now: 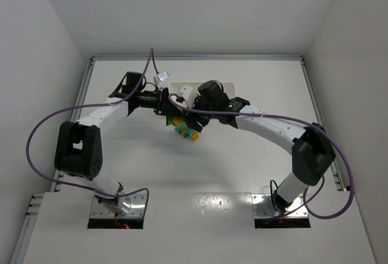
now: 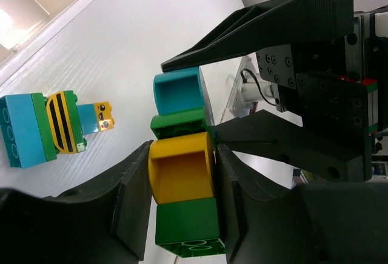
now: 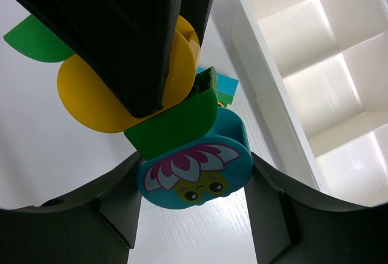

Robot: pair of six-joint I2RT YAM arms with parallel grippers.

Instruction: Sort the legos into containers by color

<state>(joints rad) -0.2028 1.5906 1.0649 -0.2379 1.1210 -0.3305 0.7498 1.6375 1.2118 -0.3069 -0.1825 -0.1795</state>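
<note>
two claws on one stack: left claw clamps the yellow brick, right claw clamps the cyan brick, probably to pull them apart, tray just beside the right claw.

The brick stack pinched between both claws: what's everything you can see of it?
The brick stack is four glossy plastic pieces stuck in a row: cyan, green, yellow-orange, green. The cyan end carries a printed pink flower with a face. The left gripper clamps the yellow piece; the right gripper clamps the cyan end. It seems held above the table, beside the white tray.
</note>
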